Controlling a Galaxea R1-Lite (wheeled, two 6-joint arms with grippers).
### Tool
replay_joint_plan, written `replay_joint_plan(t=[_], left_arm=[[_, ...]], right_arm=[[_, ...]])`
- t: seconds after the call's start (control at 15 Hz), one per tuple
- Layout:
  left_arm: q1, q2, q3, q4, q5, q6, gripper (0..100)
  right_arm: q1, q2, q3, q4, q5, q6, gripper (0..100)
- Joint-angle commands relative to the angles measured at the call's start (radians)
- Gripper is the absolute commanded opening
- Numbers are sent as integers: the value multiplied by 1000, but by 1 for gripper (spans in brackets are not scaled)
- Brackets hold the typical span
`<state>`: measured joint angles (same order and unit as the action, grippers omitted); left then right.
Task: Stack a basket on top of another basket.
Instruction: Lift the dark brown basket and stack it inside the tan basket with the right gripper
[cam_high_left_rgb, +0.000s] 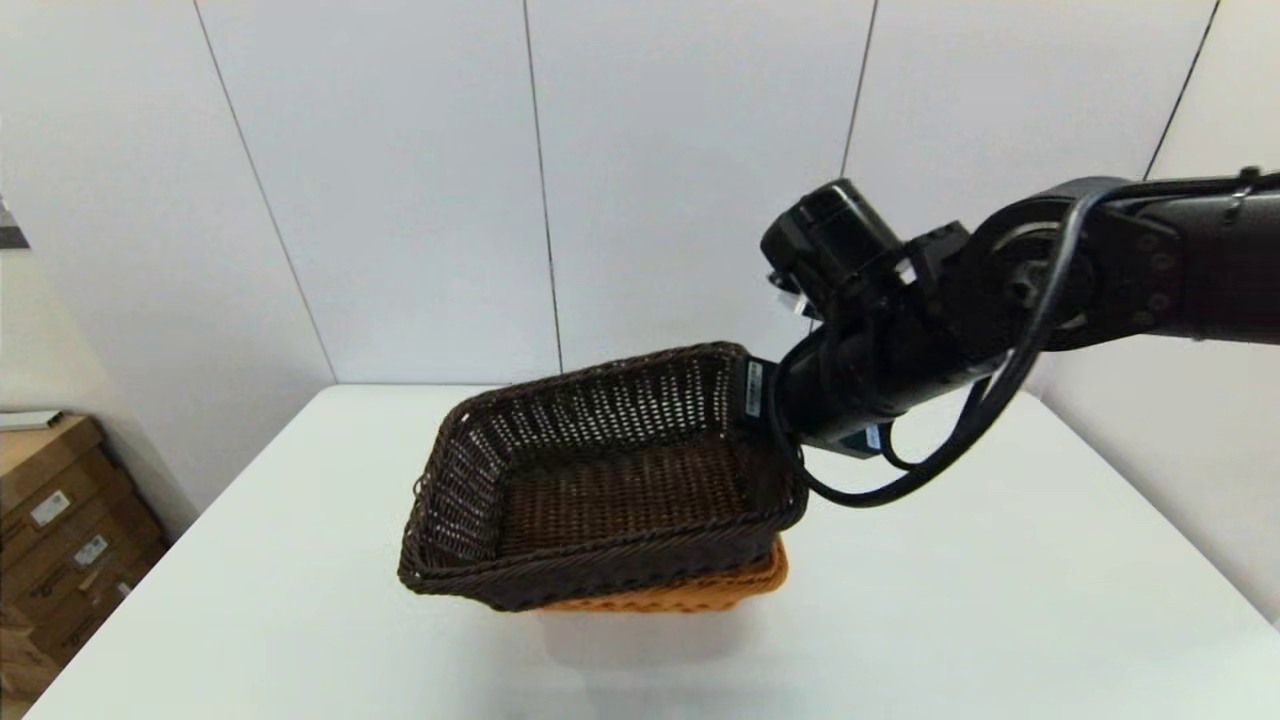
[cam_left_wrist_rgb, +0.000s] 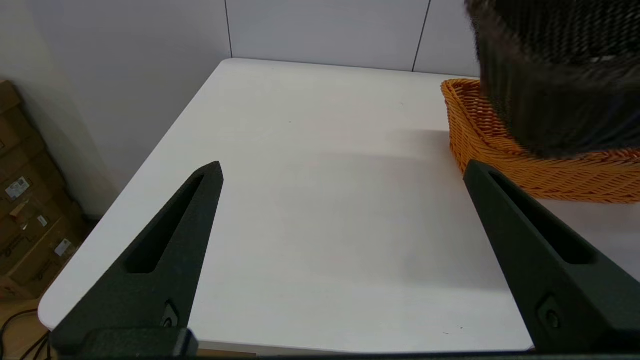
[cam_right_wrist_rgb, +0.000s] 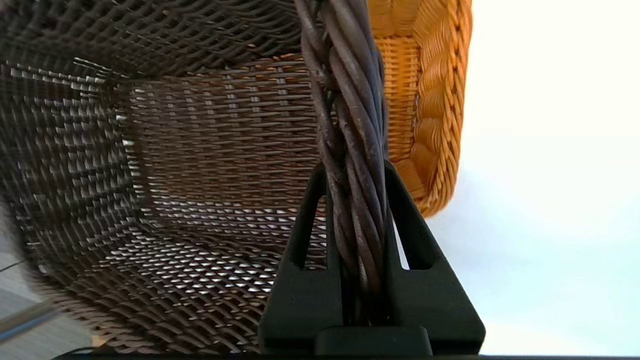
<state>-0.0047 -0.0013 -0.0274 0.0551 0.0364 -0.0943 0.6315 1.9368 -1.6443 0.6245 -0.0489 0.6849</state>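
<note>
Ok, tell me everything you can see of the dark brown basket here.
The dark brown basket is rectangular woven wicker, with open-weave sides, a denser woven floor and a thick braided rim. It is empty. It is tilted, its far right side raised, held above the orange-tan basket, overlapping it but not settled in. The right gripper is shut on its rim, one finger inside and one outside.

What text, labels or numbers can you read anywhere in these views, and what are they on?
Nothing is legible.
White stickers on the right arm, by the dark basket: too small to read.
Labels on the cardboard boxes left of the table: blurred, unreadable.
Dark basket, orange basket, left gripper and right gripper: no text seen.
</note>
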Motion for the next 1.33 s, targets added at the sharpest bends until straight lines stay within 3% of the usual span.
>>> replay_joint_plan(t=[0.07,0.4,1.33], left_arm=[[0,0,0,0,0,-1,100],[0,0,0,0,0,-1,100],[0,0,0,2,0,-1,100]], right_arm=[[-18,82,-89,9,6,22,0],[-41,133,-157,15,8,90,0],[-72,151,-127,38,14,93,0]])
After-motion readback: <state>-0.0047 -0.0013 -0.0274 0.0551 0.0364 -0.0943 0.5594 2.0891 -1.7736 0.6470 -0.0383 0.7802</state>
